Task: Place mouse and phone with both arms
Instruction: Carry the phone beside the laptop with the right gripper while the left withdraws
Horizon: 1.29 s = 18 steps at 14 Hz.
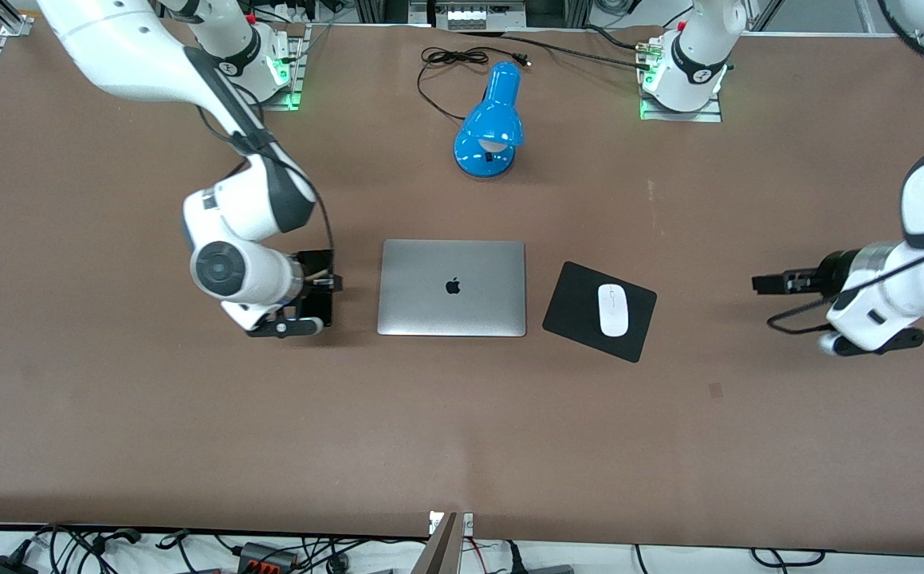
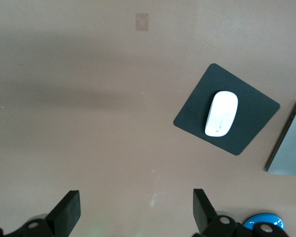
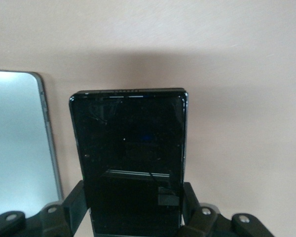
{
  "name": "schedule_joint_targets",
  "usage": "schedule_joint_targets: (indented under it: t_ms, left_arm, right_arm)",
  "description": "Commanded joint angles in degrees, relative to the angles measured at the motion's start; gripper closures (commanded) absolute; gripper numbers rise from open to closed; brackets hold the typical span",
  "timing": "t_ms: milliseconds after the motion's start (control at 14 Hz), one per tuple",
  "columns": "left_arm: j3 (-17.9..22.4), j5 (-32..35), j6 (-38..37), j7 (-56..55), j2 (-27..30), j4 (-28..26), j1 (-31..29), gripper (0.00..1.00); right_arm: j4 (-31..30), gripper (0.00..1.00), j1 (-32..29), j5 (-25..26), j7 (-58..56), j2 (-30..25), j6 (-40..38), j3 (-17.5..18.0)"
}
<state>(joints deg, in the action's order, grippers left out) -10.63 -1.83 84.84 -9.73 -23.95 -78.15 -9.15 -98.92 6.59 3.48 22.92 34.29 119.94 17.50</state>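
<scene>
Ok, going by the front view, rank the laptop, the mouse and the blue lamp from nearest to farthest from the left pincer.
From the left pincer, open over bare table at the left arm's end:
1. mouse, lying on the black mouse pad.
2. laptop, closed, beside the pad toward the right arm's end.
3. blue lamp, farther from the front camera than the laptop, between the two bases.

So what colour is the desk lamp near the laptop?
Bright blue; the desk lamp shows best in the front view.

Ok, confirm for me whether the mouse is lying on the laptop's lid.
No, the mouse lies on the black mouse pad, which sits on the table beside the closed laptop, toward the left arm's end.
</scene>
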Motion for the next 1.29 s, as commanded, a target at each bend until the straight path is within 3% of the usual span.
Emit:
schedule_joint_targets:
  t_ms: [0,286,500,643,857,1214]
  left_arm:
    - [-2.1,-1.2,-0.2,2.3,8.2,-3.9,-1.7,0.00]
    - [-2.6,-1.0,0.8,1.9,17.0,-13.3,-1.9,0.00]
    - [-2.6,-1.2,6.5,1.4,22.4,-21.8,-1.9,0.00]
    - [-2.6,-1.1,7.1,2.2,22.0,-21.3,-1.9,0.00]
    - [-2.4,-0.8,6.4,3.8,18.1,-14.5,-2.0,0.00]
    - [-2.6,-0.8,4.4,3.8,19.2,-13.7,-1.8,0.00]
  right_arm:
    - [1.5,0.77,1.8,1.7,4.7,2.5,1.5,-0.3]
    - [1.4,0.77,3.4,2.1,8.4,4.4,2.8,-0.4]
    - [1.4,0.77,4.0,4.2,8.4,5.7,3.7,-0.4]
    - [1.3,0.76,4.0,4.5,8.4,6.2,4.6,-0.4]
    - [1.3,0.76,4.0,5.9,8.3,6.7,4.6,-0.3]
    - [1.4,0.76,4.7,7.0,7.7,7.1,4.6,-0.3]
